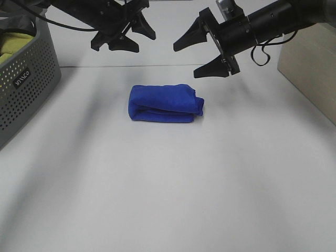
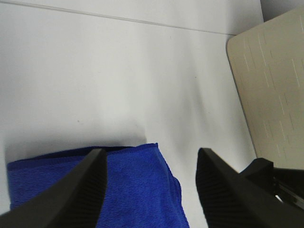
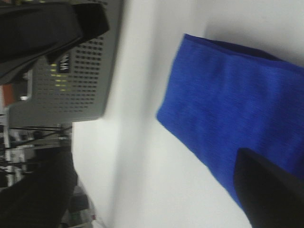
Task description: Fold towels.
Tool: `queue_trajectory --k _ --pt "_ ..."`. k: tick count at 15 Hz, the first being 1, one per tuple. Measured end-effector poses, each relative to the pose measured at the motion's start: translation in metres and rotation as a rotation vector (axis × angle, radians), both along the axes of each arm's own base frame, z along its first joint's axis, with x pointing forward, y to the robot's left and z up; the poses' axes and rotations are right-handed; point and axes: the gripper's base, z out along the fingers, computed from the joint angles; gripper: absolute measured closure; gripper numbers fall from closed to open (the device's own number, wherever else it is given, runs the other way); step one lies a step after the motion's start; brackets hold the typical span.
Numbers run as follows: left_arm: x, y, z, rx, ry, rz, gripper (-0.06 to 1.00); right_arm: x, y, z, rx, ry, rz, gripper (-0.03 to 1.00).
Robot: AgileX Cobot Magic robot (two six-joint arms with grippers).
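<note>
Near the middle of the white table, the blue towel is lying folded into a thick bundle. Both claws are hanging above its far side, touching nothing: the left gripper is holding its jaws partly open, and the right gripper is gaping open. A grey basket is sitting at the left edge, holding a yellow-green cloth.

Bare table surrounds the towel on every side, widest in front. A basket walls the left edge, a pale box the right. The left gripper and right gripper hang over the far side, a gap between them.
</note>
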Motion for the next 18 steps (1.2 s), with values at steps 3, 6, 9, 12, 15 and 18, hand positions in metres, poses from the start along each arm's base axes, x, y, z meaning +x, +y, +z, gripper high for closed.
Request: queue_trajectory --k 3,6,9,12,15,18 --pt "0.000 0.002 0.000 0.001 0.006 -0.007 0.40 -0.001 0.018 -0.024 0.159 0.016 0.024 0.12" --pt "-0.001 0.002 0.000 0.001 0.009 -0.010 0.40 -0.007 0.045 -0.064 0.149 0.071 0.067 0.12" --pt "-0.004 0.001 -0.001 0.015 0.024 -0.059 0.40 -0.005 0.044 -0.093 0.125 0.111 0.028 0.12" --pt "-0.009 0.000 -0.001 0.029 0.045 -0.114 0.40 -0.006 0.044 -0.103 0.133 0.137 0.025 0.12" --pt "-0.014 0.006 0.023 0.115 -0.039 -0.140 0.40 -0.007 0.045 -0.083 0.143 0.099 0.052 0.12" --pt "-0.027 0.017 0.065 0.247 -0.131 -0.160 0.40 -0.012 0.042 -0.024 0.078 -0.019 0.112 0.12"
